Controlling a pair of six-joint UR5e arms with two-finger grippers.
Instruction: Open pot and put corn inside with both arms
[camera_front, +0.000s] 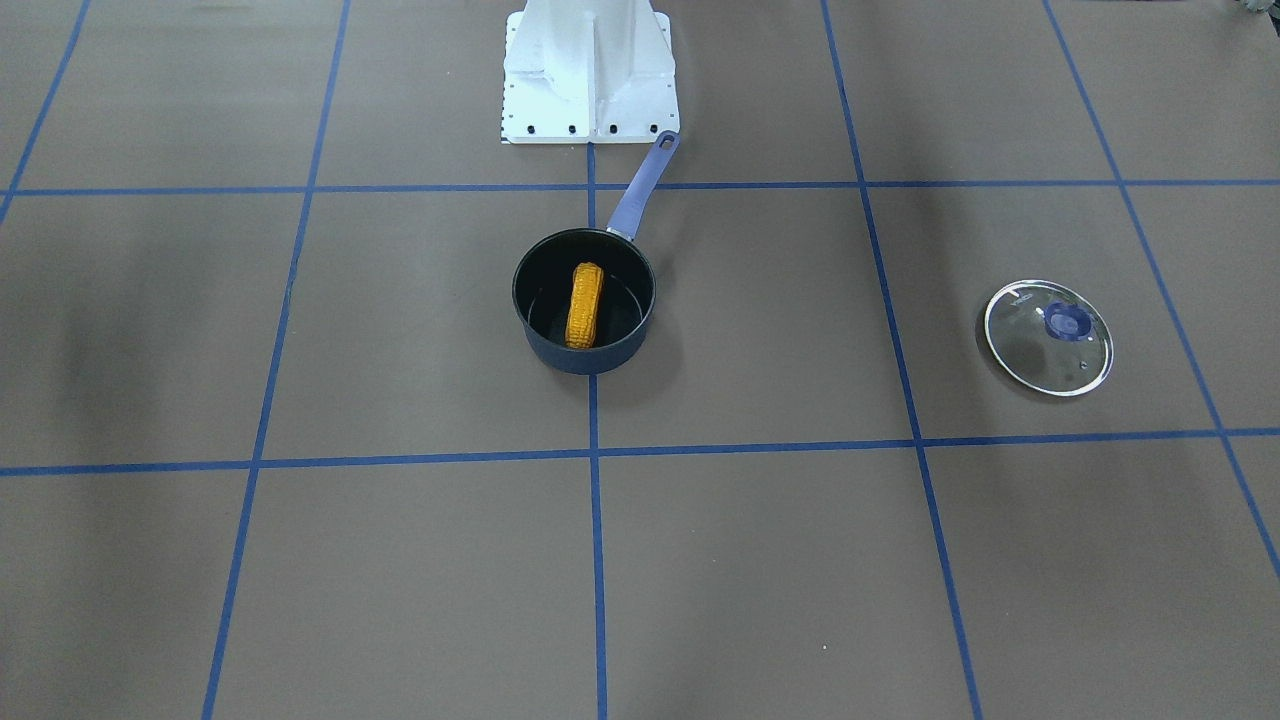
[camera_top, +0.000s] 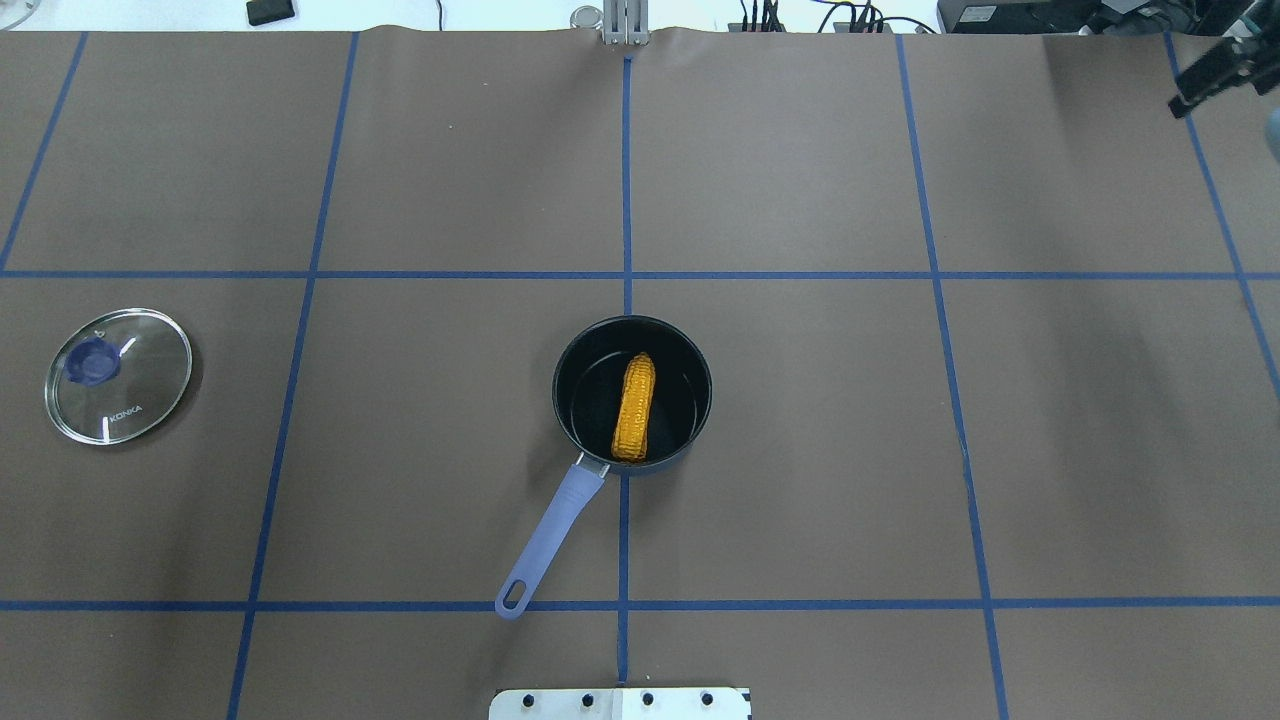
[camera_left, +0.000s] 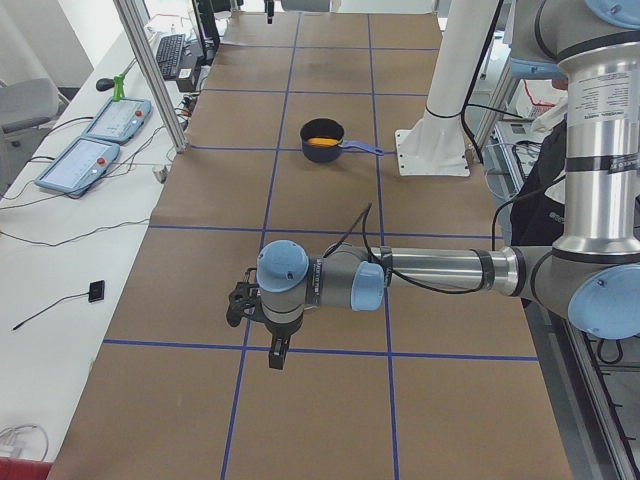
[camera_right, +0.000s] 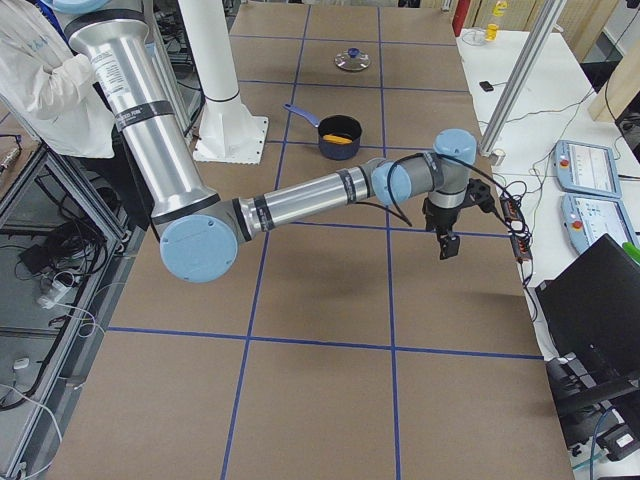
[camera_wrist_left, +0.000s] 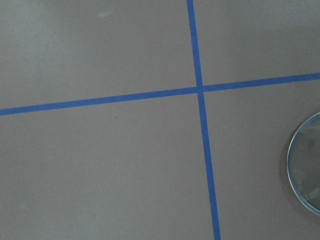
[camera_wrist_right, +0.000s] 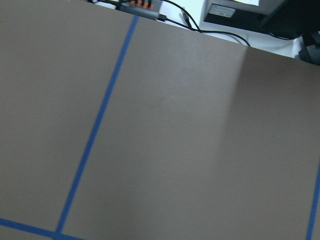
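Corn (camera_top: 634, 408) lies in the lidless pot (camera_top: 590, 400), lid (camera_top: 118, 375) well apart on the surface (camera_top: 900, 450); both jaws' state cannot be told

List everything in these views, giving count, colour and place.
pot: one, dark navy with a periwinkle handle, table centre, uncovered
corn: one, orange-yellow, lying inside the pot
lid: one, clear glass with a blue knob, flat on the table toward the robot's left, apart from the pot
table: one, brown with a blue tape grid
pedestal: one, white, at the table's robot-side edge
control pendants: two, grey-blue, on the white side bench
left arm: one, grey with light-blue caps, above the table near the lid
left fingers: black, pointing down; open or shut unclear
right arm: one, same colours, over the table's right end
right fingers: black, pointing down; open or shut unclear
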